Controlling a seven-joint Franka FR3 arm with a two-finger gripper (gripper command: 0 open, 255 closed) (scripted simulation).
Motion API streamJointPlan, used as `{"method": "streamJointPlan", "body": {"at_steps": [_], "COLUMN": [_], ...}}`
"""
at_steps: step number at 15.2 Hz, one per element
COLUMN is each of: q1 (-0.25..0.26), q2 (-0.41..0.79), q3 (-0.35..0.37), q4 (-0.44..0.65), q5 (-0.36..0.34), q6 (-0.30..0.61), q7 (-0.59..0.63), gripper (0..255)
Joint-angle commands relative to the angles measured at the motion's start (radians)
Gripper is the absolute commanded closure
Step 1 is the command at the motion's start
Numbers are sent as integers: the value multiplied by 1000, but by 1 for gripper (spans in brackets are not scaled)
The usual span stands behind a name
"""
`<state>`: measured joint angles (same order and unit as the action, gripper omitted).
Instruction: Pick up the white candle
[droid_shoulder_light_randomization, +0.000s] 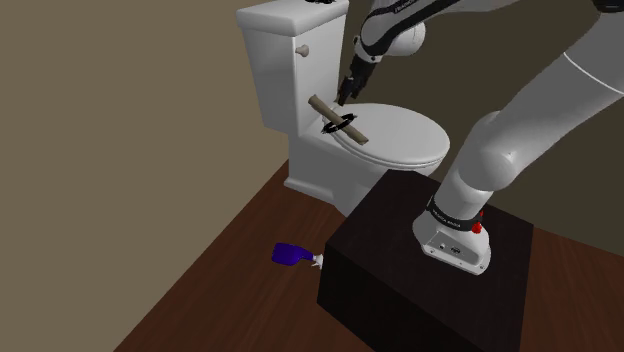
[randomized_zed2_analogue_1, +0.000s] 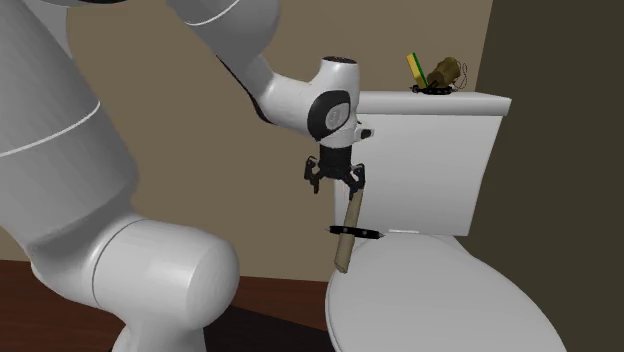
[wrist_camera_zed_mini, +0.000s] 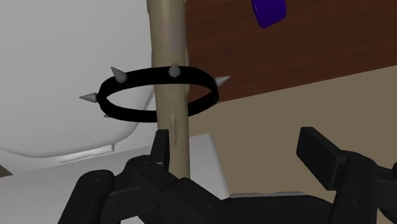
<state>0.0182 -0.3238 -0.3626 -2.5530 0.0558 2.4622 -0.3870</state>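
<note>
Candle (droid_shoulder_light_randomization: 322, 105) (randomized_zed2_analogue_1: 346, 225) (wrist_camera_zed_mini: 168, 38): one, a slim stick, drawn tan rather than white. It lies at the back edge of the closed toilet lid (droid_shoulder_light_randomization: 400, 135), just in front of the tank (droid_shoulder_light_randomization: 280, 50) (randomized_zed2_analogue_1: 430, 160). One black spiked ring (randomized_zed2_analogue_1: 355, 232) (wrist_camera_zed_mini: 137, 116) circles it loosely about mid-length; at least four spikes count in the wrist view.

Long axis: in the shoulder view it runs on a diagonal from the tank side toward the lid's front. In the second exterior view the stick looks steeply tilted. Its upper end has left the lid.

Gripper (droid_shoulder_light_randomization: 345, 97) (randomized_zed2_analogue_1: 335, 188) (wrist_camera_zed_mini: 238, 146): one, over the candle's tank-side end. Fingers stand wide apart and clasp nothing. In the wrist view the stick lies right against the inner face of one finger, with a broad gap to the other, and runs away from the hand. Fingers therefore straddle it across the axis but off-centre.

Judgement: closing would drag the candle sideways before it seats. The ring sits further along the stick than the fingers and should not foul them.

Other items:
- one purple bottle (droid_shoulder_light_randomization: 292, 254) (wrist_camera_zed_mini: 268, 11) on the wood floor (droid_shoulder_light_randomization: 230, 270), beside the dark stand (droid_shoulder_light_randomization: 400, 260)
- two small things (randomized_zed2_analogue_1: 445, 72) on the tank top, too small to name
</note>
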Motion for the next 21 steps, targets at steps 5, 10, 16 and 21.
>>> {"method": "streamJointPlan", "body": {"at_steps": [5, 10, 16, 21], "q1": [101, 105, 93, 93], "q2": [262, 392, 455, 455], "q3": [-128, -125, -99, -99], "q4": [82, 127, 132, 132], "q5": [316, 535, 648, 650], "q6": [171, 217, 250, 252], "q7": [-287, -469, -563, -563], "gripper": [0, 0, 0, 255]}}
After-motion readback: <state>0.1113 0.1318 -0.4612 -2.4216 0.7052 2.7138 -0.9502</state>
